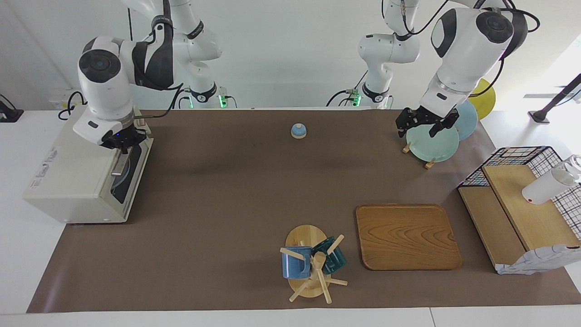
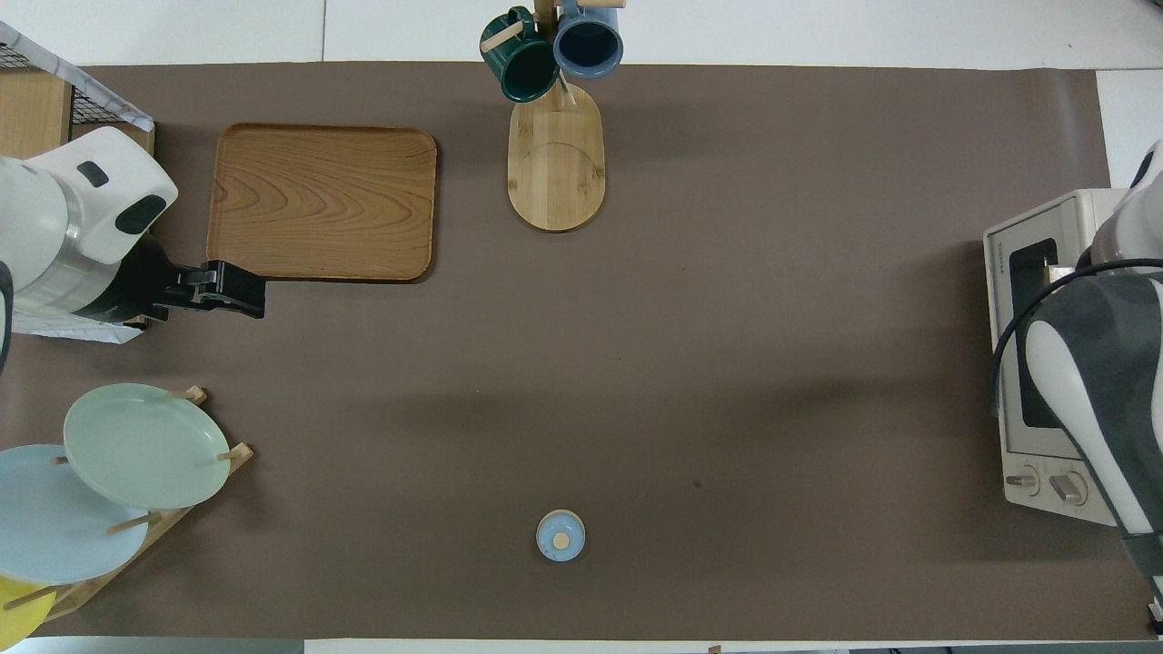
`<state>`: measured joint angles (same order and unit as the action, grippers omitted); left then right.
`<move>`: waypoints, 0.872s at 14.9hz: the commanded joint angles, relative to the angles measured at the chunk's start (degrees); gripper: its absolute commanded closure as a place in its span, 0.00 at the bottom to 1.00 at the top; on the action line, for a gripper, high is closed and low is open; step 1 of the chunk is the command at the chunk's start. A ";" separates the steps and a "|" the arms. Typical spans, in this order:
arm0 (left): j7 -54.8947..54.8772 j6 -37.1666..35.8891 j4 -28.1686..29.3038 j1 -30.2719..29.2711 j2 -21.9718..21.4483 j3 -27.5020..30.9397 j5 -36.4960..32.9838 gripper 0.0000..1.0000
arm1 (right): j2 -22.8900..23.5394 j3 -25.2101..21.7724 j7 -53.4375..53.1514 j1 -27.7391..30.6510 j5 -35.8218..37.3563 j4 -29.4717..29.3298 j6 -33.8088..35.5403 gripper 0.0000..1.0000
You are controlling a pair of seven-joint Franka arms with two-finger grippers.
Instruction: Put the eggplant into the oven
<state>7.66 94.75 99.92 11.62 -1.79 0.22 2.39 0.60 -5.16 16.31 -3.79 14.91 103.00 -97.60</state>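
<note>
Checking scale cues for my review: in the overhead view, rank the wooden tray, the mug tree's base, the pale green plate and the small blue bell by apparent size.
1. wooden tray
2. pale green plate
3. mug tree's base, fairly close to the plate
4. small blue bell

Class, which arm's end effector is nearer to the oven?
Right. The right end effector is at the oven, by the handle at its door. The left end effector hangs near the wooden tray at the table's left-arm end.
</note>
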 commanded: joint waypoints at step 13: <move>-0.54 -0.79 -0.61 -0.64 -0.41 -0.14 0.86 0.00 | 1.51 -0.02 -10.24 0.71 -13.68 -7.46 7.33 0.00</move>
<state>7.66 94.75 99.92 11.62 -1.79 0.22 2.39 2.52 -5.19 7.19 -3.74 2.91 95.99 -91.07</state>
